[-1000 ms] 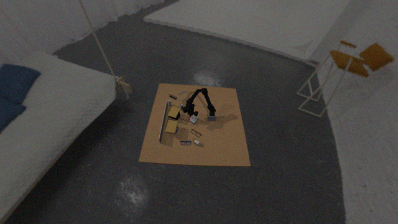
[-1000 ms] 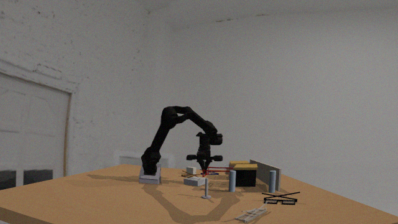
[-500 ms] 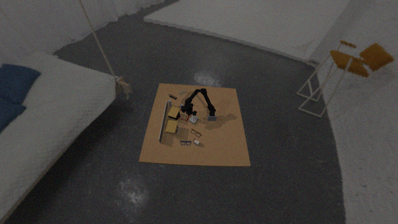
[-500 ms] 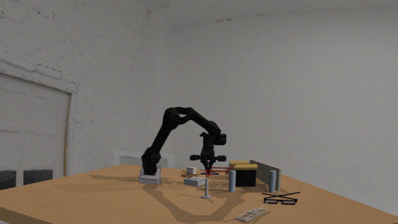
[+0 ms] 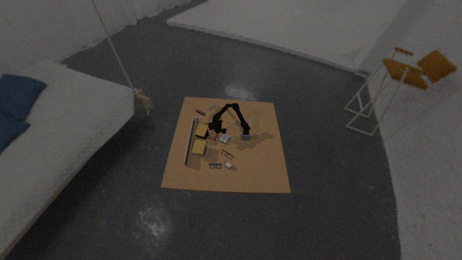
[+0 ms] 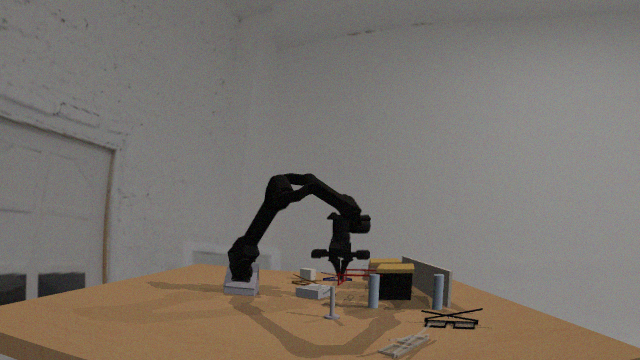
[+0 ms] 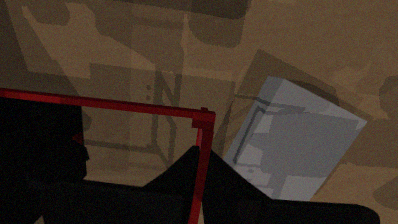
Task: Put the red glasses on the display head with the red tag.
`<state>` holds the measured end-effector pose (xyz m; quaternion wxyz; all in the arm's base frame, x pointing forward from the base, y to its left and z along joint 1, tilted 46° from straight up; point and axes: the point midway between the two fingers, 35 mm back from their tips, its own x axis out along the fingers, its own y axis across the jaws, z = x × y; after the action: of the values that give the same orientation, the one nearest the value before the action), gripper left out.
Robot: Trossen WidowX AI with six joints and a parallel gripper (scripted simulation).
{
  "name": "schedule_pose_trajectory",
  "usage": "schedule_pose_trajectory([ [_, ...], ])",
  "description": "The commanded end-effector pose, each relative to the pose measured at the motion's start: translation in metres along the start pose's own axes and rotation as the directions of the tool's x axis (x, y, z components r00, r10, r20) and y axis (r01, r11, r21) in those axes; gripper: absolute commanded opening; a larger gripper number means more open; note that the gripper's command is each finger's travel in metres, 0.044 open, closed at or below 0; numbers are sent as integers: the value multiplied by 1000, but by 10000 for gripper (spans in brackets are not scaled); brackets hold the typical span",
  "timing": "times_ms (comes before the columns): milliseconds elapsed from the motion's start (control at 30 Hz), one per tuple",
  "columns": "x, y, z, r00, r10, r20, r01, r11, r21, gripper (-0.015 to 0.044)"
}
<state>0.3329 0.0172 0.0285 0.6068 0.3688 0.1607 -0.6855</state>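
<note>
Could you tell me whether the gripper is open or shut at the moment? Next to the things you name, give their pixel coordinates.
Shut on the red glasses (image 6: pixel 361 272) (image 7: pixel 135 106): the gripper's (image 5: pixel 224 131) (image 6: pixel 341 278) (image 7: pixel 202 150) fingertips meet at their frame.

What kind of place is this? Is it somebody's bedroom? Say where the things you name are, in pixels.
Maybe a bedroom, yes! There's something like a big bed with a white cover (image 5: pixel 83 105), blue pillows (image 5: pixel 22 92) on it, and a chair-like thing with orange parts (image 5: pixel 404 74) by the wall.

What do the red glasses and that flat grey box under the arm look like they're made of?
The red glasses: probably plastic, perhaps painted metal; the bars are thin, straight-edged and evenly red. The grey box: maybe matte plastic or painted card, since its pale faces show shadows but no bright glint.
</note>
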Motion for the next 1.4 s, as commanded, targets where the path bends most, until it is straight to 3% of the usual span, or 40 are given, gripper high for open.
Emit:
schedule_pose_trajectory([
  [0,-2,8,-1,1000,9,0,-9,1000,-2,0],
  [1367,-1,62,0,1000,10,0,-10,1000,0,0],
])
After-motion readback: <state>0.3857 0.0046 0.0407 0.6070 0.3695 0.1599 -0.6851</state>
